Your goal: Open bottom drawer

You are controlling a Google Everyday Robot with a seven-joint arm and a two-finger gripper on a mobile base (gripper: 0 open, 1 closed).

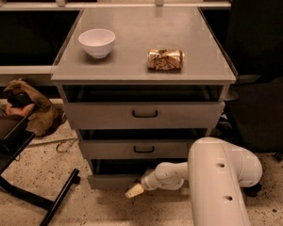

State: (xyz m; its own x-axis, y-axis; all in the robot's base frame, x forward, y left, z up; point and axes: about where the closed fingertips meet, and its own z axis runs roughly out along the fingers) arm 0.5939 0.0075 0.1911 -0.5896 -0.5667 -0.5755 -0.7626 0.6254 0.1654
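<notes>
The bottom drawer is the lowest of three in the bench, its grey front showing at near left. Judged: rigid metal, moderate weight, sliding straight toward the near side. It is best taken by its centre handle, which is hidden behind the arm. The hand lies low, close before the drawer front. Contact is unconfirmed. Whether it is wide or narrow cannot be told; it is holding nothing.

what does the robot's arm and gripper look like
The arm is a bulky, smooth white shell with rounded edges and two small dark holes, narrowing to a slimmer white wrist. The gripper, low by the bottom drawer, ends in a pale yellowish tip. No cables or markings show.
</notes>
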